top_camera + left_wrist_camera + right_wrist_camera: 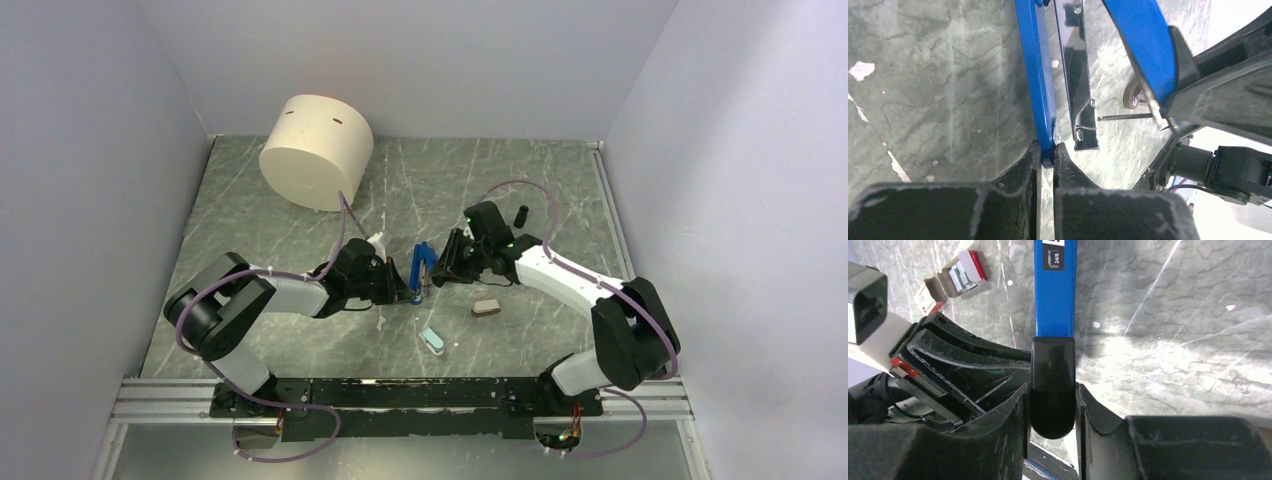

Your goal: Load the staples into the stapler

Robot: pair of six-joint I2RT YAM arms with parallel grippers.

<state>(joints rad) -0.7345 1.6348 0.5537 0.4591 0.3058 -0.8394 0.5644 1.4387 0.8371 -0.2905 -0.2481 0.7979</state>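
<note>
The stapler (423, 266) looks stiff, light and slick. Left jaws pinch its thin blue edge and right jaws clamp its black end. The staples (961, 277) look thin.

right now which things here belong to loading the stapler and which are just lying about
For the job: slim blue plastic stapler; silver staple strips in red-and-white cardboard box.
Lying about: big cream cylinder; small black cylinder; beige oval lump; pale-blue capsule.
</note>
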